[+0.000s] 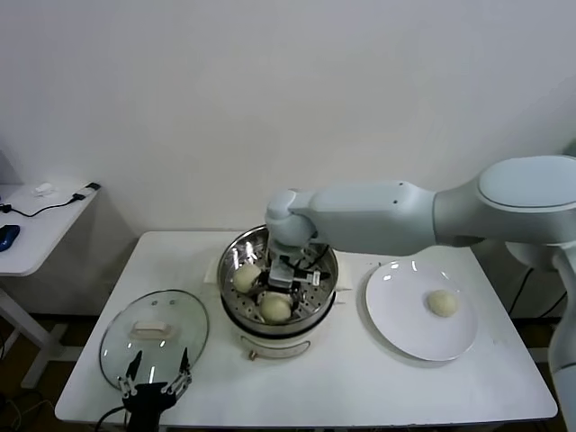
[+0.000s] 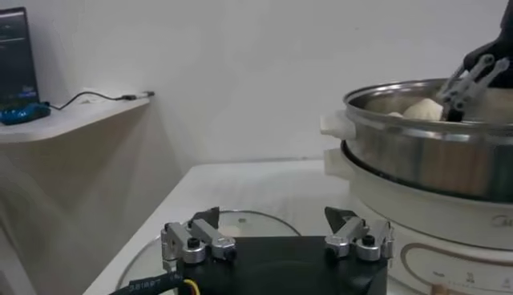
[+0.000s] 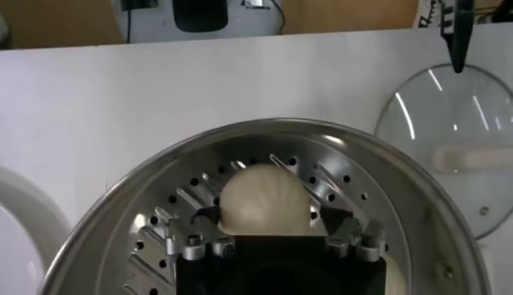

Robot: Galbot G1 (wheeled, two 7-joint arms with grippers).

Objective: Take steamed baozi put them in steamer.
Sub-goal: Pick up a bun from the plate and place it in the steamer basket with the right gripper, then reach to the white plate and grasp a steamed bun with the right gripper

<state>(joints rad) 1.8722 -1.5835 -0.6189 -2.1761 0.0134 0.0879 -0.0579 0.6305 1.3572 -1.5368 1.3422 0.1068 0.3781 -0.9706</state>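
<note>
The steamer point(image 1: 228, 281) stands mid-table on its white pot base point(image 1: 279, 342). Two baozi point(image 1: 247, 277) point(image 1: 276, 308) lie in its near-left part. My right gripper point(image 1: 292, 273) is down inside the basket. In the right wrist view it is open point(image 3: 271, 216), fingers on either side of the nearer of the two baozi point(image 3: 264, 196), which rests on the perforated floor point(image 3: 337, 180). A third baozi point(image 1: 441, 303) lies on the white plate point(image 1: 400, 315) to the right. My left gripper point(image 1: 157, 376) is open and empty at the front left, over the glass lid's near edge point(image 2: 272, 220).
The glass lid point(image 1: 153, 328) with its white handle lies flat left of the steamer; it also shows in the right wrist view point(image 3: 449, 152). A white side table point(image 1: 36, 216) with cables stands off to the left. The steamer's wall point(image 2: 425, 144) rises beside the left gripper.
</note>
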